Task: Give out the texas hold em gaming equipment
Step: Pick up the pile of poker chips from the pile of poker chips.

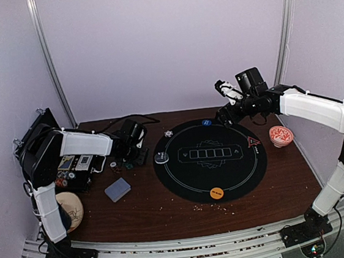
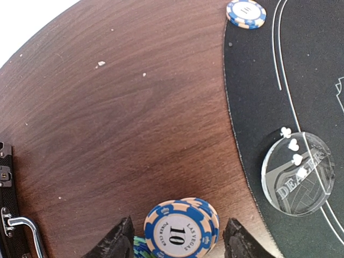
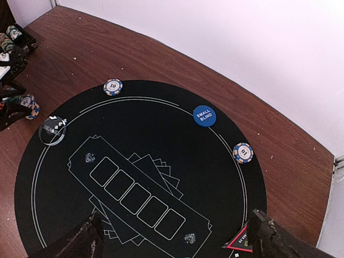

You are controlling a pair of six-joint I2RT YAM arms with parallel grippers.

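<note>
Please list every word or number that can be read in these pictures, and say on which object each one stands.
"10", "LAS VEGAS", "POKER CLUB": near blue chip, left wrist view.
"10": far blue chip.
"DEALER": clear disc.
"SMALL BLIND": blue disc.
"10": striped chip near it.
Unreadable: orange disc, too small; red triangle marker, cut off.

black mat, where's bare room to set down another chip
Free: the mat rim between the dealer button and orange disc, and between that disc and the red triangle; also the printed centre. Crowded: the wood left of it, with chip stack, case and card deck.
</note>
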